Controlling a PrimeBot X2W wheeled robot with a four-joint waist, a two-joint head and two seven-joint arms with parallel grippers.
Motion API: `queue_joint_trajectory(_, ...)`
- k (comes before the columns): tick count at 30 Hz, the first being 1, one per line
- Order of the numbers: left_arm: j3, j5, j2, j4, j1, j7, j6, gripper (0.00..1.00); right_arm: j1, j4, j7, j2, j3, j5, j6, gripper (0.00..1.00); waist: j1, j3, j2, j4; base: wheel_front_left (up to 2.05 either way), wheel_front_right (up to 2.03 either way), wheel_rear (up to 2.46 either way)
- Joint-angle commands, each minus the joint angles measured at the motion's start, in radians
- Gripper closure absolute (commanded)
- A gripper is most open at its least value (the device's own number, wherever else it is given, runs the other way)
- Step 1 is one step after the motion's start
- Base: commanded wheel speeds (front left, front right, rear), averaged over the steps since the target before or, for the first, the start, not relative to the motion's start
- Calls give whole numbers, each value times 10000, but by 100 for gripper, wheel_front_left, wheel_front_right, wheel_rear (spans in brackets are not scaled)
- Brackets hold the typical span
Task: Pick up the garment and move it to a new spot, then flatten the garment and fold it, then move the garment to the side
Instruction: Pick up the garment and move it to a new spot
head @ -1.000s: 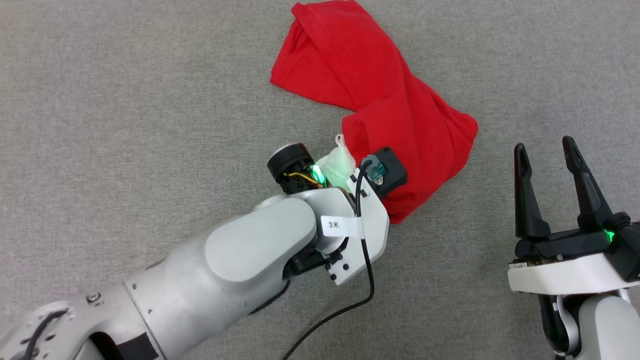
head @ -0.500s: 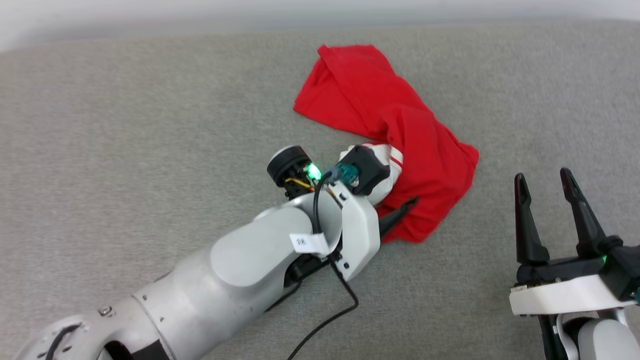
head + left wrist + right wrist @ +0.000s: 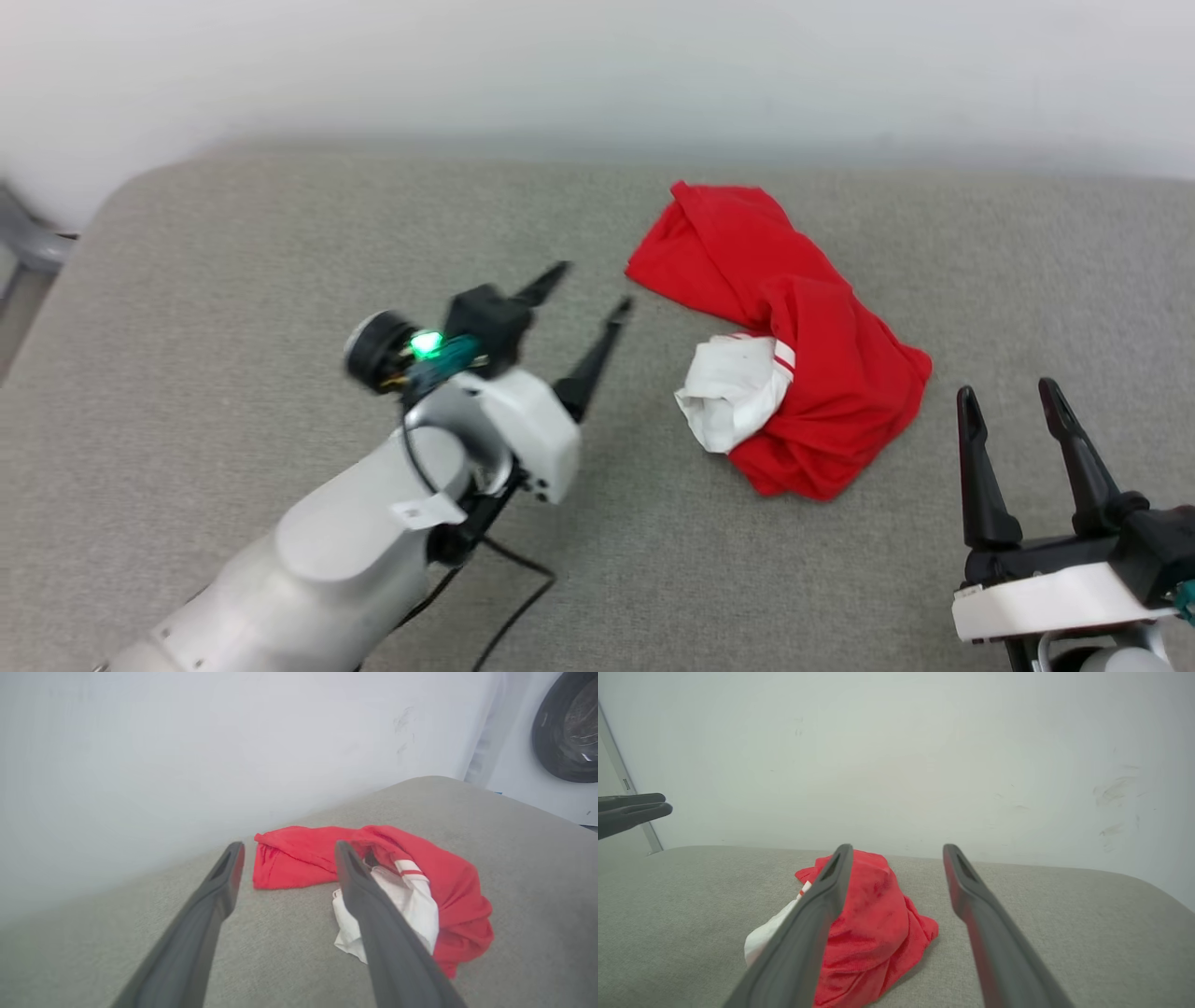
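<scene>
Since 1 second ago, our left gripper [image 3: 595,284] has come up out of the red cloth and drawn away to its left. Our head camera has also lifted, so the pale wall [image 3: 560,65] now shows.

In the head view, we count 1 garment [image 3: 822,373], crumpled on the grey padded surface [image 3: 233,280], with 1 white sleeve [image 3: 733,387] bunched at its near left edge. Our 2 grippers flank it. The left one's 2 fingers are spread apart and empty, near the cloth but clear of it. The right gripper [image 3: 1006,388] stands at the lower right, its 2 fingers also apart, holding nothing.

In the left wrist view, the 2 dark fingers gape wide, with the garment [image 3: 299,856] lying beyond them.

In the right wrist view, the 2 fingers are parted, and the garment [image 3: 873,919] sits on the surface behind the left one.
</scene>
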Motion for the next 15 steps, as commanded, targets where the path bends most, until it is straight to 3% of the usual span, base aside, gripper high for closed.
queue_joint_trajectory(1, 190, 89, 78, -120, 307, -54, 184, 0, 150, 27, -21, 19, -13, -44, -7, 0, 1, -240, -1, 176, 0, 0, 0)
queue_joint_trajectory(8, 2343, 1388, 583, -1458, 2212, -76, 1442, 0, 494, 43, -21, 16, -147, -169, -8, 0, 1, -649, -1, 411, 0, 0, 0)
queue_joint_trajectory(15, 4798, 2677, 467, -2509, 4534, -79, 1963, 0, 763, 70, -21, 17, -230, -239, -7, 0, 1, -970, -1, 452, 0, 0, 0)
